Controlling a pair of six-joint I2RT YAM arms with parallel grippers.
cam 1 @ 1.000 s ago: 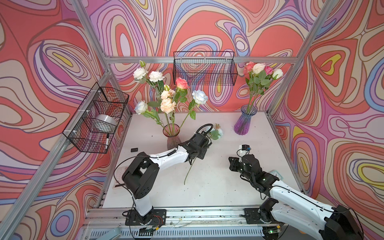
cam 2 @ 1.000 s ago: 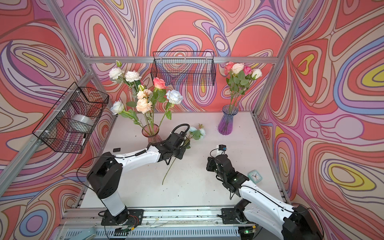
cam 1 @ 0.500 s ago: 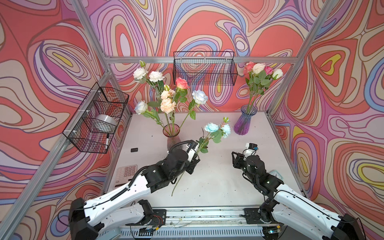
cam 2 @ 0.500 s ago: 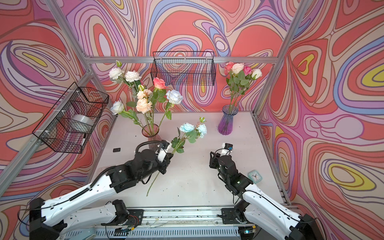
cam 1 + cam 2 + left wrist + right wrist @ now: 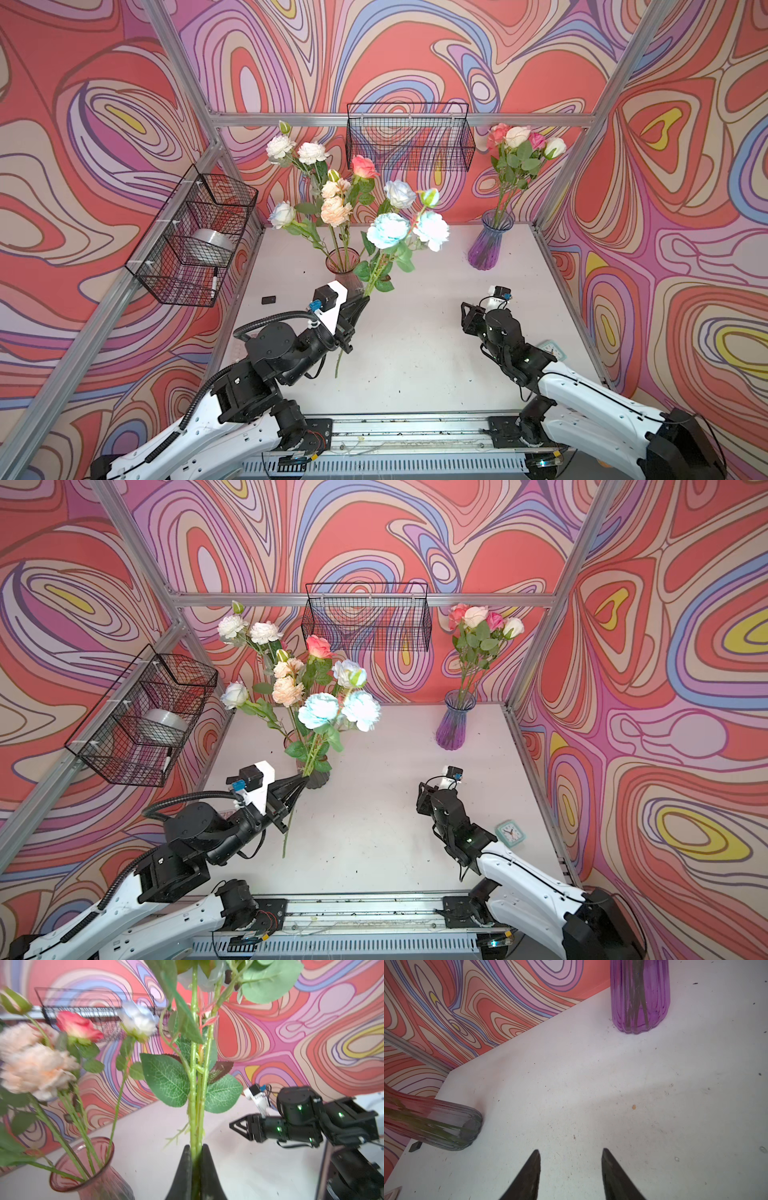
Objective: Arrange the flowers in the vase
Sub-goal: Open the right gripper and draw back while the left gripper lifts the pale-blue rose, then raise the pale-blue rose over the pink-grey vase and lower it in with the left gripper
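Pinching the pale blue flower (image 5: 388, 230) about midway along its green stem, the left tool (image 5: 195, 1148) has both dark fingers pressed against the stem from either side, with no gap visible in the left wrist view. Above the grip, the leafy stem rises tilted to two pale blue blooms and a green bud. In both top views these stand higher than, and to the right of, the mouth of the pink vase (image 5: 343, 266). Below the grip, the bare stem end hangs down toward the surface (image 5: 415, 353); contact with the surface cannot be determined. The left tool (image 5: 305, 776) is held high, above the level of the pink vase's mouth, on its near side. The left arm reaches forward from the near-left base with the elbow raised, and the wrist is angled up toward the back wall. The pink vase already contains the white, cream and coral flowers (image 5: 332, 208). The right tool (image 5: 570, 1150) has its fingers spread apart, grips nothing, and hovers low over bare surface. The right arm extends forward from the near-right base, with the tool pointing toward the middle of the surface. The purple vase (image 5: 486, 249) stands near the back right corner, well apart from both tools, and holds its own bunch of pink and white roses (image 5: 519, 145).
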